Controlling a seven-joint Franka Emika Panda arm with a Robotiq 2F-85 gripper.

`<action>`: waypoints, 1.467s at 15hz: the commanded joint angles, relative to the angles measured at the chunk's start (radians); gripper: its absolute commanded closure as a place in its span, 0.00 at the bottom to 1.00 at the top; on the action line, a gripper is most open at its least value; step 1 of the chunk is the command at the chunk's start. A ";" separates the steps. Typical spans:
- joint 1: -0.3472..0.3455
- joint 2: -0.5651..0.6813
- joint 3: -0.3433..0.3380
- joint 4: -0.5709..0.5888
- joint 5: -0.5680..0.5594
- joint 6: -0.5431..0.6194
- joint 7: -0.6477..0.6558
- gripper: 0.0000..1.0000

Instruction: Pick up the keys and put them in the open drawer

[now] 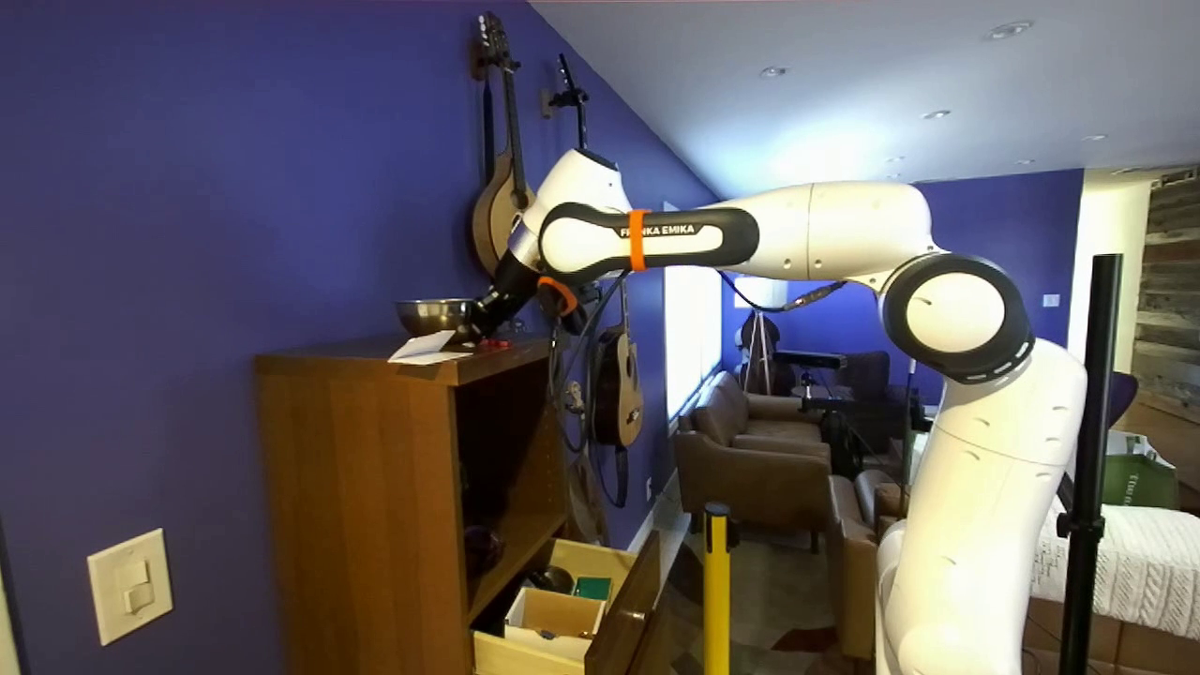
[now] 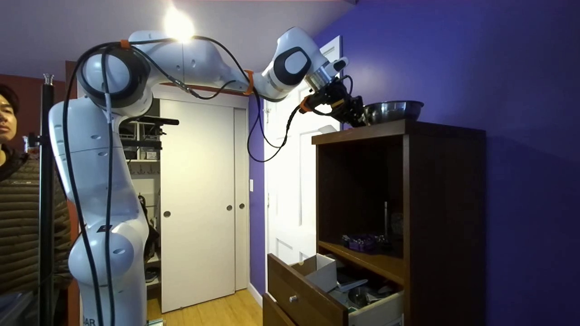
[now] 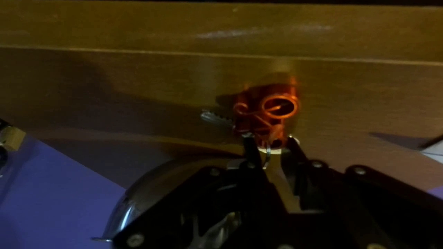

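The keys (image 3: 264,116), an orange-red fob with a silver key and a ring, are at the cabinet top near its front edge; a bit of red also shows in an exterior view (image 1: 497,344). My gripper (image 3: 269,139) points down at them, its fingertips pressed to both sides of the fob's near end, with the ring hanging between the fingers. The gripper also shows in both exterior views (image 1: 475,328) (image 2: 361,121). The keys are still on the surface. The open drawer (image 1: 527,654) (image 2: 379,310) is pulled out low on the cabinet, holding a white box and other items.
A metal bowl (image 1: 436,317) (image 2: 393,111) stands on the cabinet (image 1: 361,506) right beside the gripper. A folded white paper (image 1: 431,348) lies by the top's edge. Guitars (image 1: 506,211) hang on the purple wall. A yellow post (image 1: 716,591) stands near the drawer. A person (image 2: 7,120) is behind the arm.
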State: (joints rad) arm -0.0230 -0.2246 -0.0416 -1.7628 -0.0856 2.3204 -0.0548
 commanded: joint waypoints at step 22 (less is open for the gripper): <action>-0.066 -0.316 -0.062 -0.447 -0.023 -0.420 -0.016 0.94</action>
State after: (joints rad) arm -0.0691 -0.5799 -0.1223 -2.1060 -0.1041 1.8954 -0.1412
